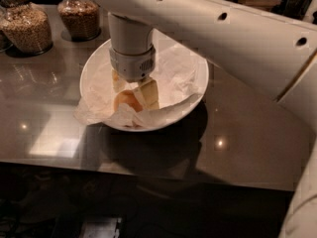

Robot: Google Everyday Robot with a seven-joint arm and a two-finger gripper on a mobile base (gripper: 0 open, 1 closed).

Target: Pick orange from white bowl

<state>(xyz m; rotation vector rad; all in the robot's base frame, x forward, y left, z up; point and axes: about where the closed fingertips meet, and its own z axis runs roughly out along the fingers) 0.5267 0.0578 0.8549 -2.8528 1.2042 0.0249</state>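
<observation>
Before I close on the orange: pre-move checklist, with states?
1. Gripper down inside the white bowl: ok.
2. Fingers apart: ok, open.
3. Orange centred between the fingers: cannot tell; it shows just below them, partly hidden.
4. Paper lining clear of the grasp: not ok, it is bunched against the orange's front.
5. Bowl sitting flat on the counter: ok.
6. Jars clear of the arm: ok, they stand behind and to the left, apart from the bowl.
</observation>
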